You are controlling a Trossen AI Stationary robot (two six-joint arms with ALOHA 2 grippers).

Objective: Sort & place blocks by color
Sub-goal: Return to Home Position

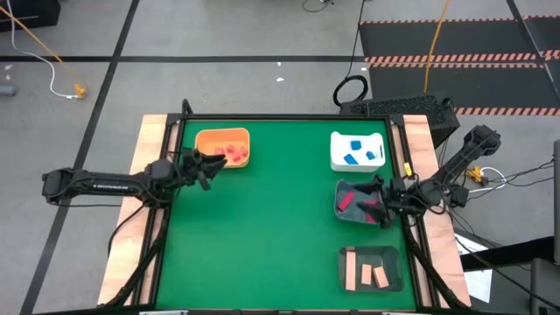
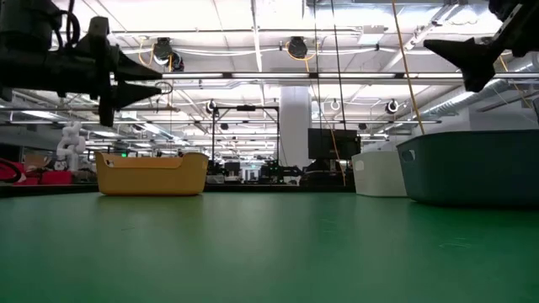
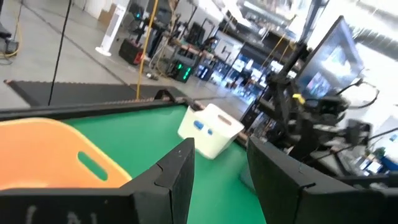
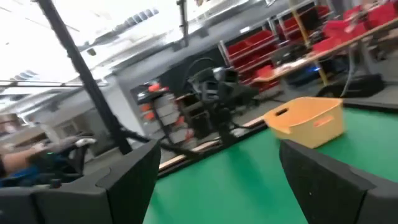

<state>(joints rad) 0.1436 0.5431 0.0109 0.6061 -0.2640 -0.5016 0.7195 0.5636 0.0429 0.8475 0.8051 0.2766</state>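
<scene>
Left claw (image 1: 208, 166): fingers spread with nothing between them; raised above rim height, just beside the orange tray's (image 1: 199, 138) corner on the side of its own arm.
Right claw (image 1: 378, 208): fingers spread, nothing held; hovers over the side of the grey tray (image 1: 339, 188) nearest its own arm.
Red blocks (image 1: 233, 153): clustered inside the orange tray, just ahead of the left claw's tips.
Pink-red blocks (image 1: 346, 200): inside the grey tray, below the right claw and toward table centre from it.
Blue blocks (image 1: 354, 154): in the white tray (image 1: 335, 166), just past the grey tray; the right arm is nearer.
Tan blocks (image 1: 366, 276): three bars side by side in the dark tray (image 1: 394, 258) at front right, the right-hand one tilted.
Green mat (image 1: 271, 219): no loose block visible.
Key relation: every block lies ahead of or below a claw, none behind it, so drawing each arm back looks unobstructed; sorting appears finished.
</scene>
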